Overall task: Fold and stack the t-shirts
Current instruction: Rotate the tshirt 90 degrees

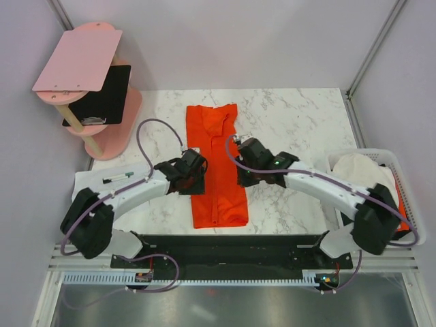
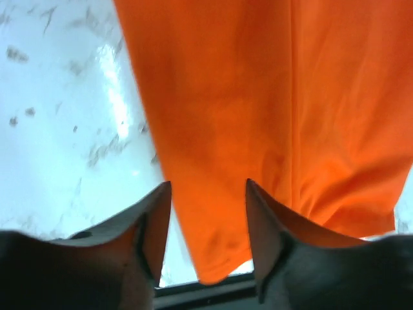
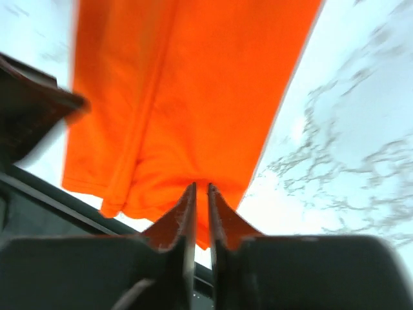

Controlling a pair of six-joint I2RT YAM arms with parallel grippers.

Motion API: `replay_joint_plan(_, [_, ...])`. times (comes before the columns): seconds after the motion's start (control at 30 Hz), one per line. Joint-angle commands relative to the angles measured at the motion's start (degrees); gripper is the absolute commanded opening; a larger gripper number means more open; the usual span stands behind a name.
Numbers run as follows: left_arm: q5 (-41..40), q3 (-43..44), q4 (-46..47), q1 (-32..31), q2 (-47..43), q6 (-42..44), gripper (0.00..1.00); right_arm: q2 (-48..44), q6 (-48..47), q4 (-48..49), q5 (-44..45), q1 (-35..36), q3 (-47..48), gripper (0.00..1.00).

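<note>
The orange-red t-shirt lies as a long narrow folded strip down the middle of the marble table, collar end far, hem end near. My left gripper is open just above the strip's left edge; in the left wrist view its jaws straddle that edge of the shirt. My right gripper is at the strip's right edge. In the right wrist view it is nearly shut, empty, above the shirt. A white t-shirt lies in the basket. No dark green shirt shows.
A white basket stands at the right table edge. A pink stand with a pink board and a black panel is at the back left. A white item with a marker lies left. The black base rail runs along the near edge.
</note>
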Motion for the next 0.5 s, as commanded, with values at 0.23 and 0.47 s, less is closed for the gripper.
replay_joint_plan(0.23, [4.2,-18.1,1.4,-0.4,-28.4,-10.5,0.99,-20.0,11.5,11.5,1.0,-2.5,-22.7,0.67])
replay_joint_plan(0.47, [7.2,-24.6,1.4,-0.5,-33.5,-14.8,0.85,-20.7,21.7,23.6,-8.7,-2.5,-35.7,0.67])
